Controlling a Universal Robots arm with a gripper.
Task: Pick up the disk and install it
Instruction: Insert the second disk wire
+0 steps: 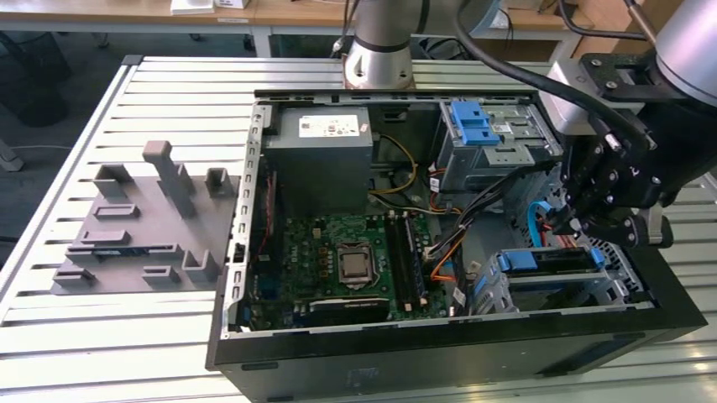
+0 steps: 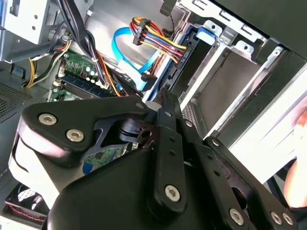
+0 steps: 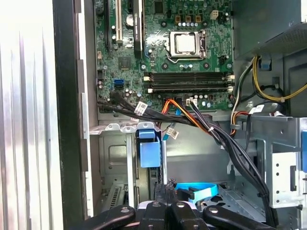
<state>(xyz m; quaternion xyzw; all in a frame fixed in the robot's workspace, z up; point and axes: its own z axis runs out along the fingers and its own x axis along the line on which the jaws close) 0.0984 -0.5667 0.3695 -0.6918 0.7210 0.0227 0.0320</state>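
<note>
Just beyond the closed, empty jaws of the gripper [image 1: 582, 225], the disk [image 1: 545, 261] sits on edge in the drive cage [image 1: 610, 290]. Its long axis runs away from the jaws toward the motherboard [image 1: 348, 264]. Farther off, the power supply [image 1: 322, 155] carries a white sticker, its print unreadable.

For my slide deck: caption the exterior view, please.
Robot arm's gripper poised over the open computer case, above the disk sitting in its drive bay.

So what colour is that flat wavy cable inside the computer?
Light blue. The flat cable shows best in the second wrist view, curving beside the bundle of coloured wires.
</note>
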